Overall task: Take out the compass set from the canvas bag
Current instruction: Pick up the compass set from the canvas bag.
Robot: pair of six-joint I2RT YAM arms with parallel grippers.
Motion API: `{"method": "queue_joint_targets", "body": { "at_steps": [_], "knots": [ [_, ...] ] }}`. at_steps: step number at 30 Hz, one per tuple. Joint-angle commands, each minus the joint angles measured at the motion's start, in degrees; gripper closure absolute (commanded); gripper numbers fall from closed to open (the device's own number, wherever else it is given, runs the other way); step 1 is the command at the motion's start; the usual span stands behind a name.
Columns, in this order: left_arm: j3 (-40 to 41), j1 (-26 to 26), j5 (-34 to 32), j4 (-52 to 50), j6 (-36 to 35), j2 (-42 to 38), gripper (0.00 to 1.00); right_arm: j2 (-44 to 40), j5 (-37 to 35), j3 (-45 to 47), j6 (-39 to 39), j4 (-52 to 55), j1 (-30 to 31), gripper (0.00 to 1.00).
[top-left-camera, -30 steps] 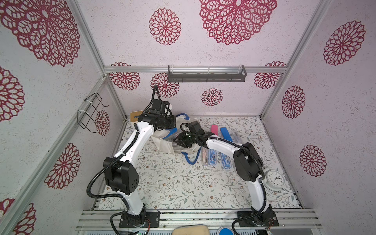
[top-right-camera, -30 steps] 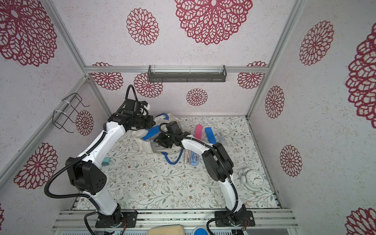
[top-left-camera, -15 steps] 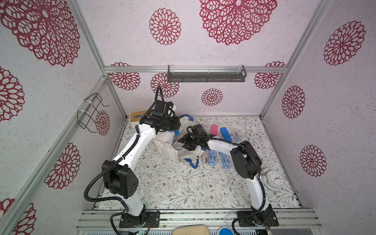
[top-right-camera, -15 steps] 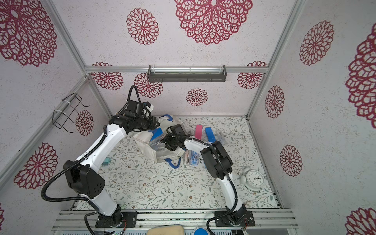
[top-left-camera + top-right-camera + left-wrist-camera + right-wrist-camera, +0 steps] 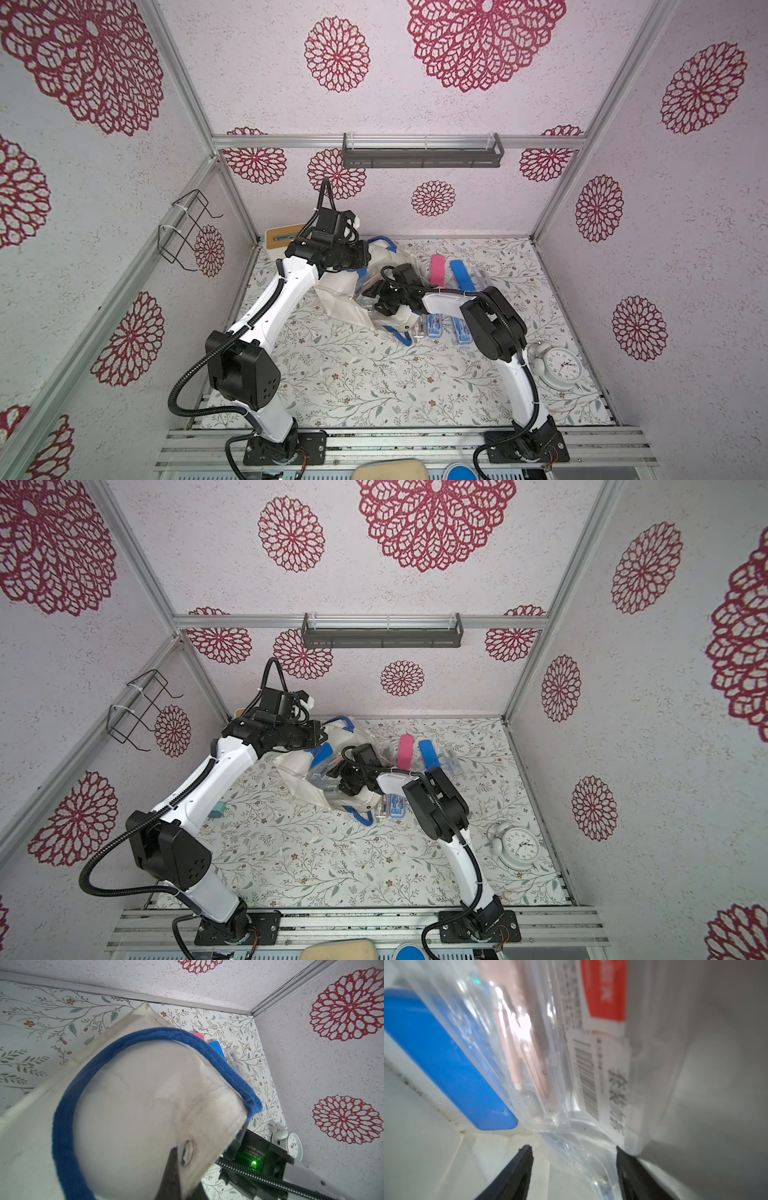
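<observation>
In both top views the canvas bag (image 5: 343,301) (image 5: 297,777) sits in the middle of the frame on the flowery table (image 5: 353,374). The left gripper (image 5: 365,259) holds up its upper end, jaws pressed together on the cloth. The right gripper (image 5: 372,296) pokes into the bag's open mouth from the right, and its black arm hides part of the bag. In that mouth a clear compass set (image 5: 318,773) shows beside a blue-lidded case (image 5: 323,752). Just right of the bag lie a pink case (image 5: 437,270) and a blue case (image 5: 461,274), with two clear cases (image 5: 432,330) below them. A white clock (image 5: 559,365) stands at the lower right, well apart. A white box (image 5: 282,239) with a tan top sits up and left of the bag, partly behind the left arm. In a top view a small teal thing (image 5: 216,810) lies by that arm. In the left wrist view the bag (image 5: 135,1105) fills most of the frame and its blue handle (image 5: 62,1126) loops across it. One dark finger (image 5: 171,1169) presses the cloth at the bottom. In the right wrist view we look inside the bag. The compass set (image 5: 587,1076), with a red label, lies in the middle, touching the blue-lidded case (image 5: 446,1059) on the left. The right gripper (image 5: 573,1167) has its jaws spread wide at the bottom, with crinkly clear plastic between them.
</observation>
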State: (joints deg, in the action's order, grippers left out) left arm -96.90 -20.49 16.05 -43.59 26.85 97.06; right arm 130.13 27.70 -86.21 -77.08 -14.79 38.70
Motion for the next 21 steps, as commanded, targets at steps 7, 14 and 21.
{"method": "queue_joint_targets", "body": {
  "at_steps": [7, 14, 21],
  "knots": [
    [-0.34, -0.51, 1.57, 2.61, 1.15, -1.89, 1.0, -0.9, 5.72, 5.6, -2.55, -18.54, 0.67, 0.46],
    [-0.63, -0.46, 1.2, 2.3, 1.89, -1.78, 1.0, 0.56, 7.44, 4.72, -4.4, -22.97, 0.85, 0.62],
    [-0.74, 0.54, -0.66, 0.85, 2.92, -1.78, 1.0, -1.02, 7.8, 4.96, -4.31, -21.83, 0.51, 0.81]
  ]
}}
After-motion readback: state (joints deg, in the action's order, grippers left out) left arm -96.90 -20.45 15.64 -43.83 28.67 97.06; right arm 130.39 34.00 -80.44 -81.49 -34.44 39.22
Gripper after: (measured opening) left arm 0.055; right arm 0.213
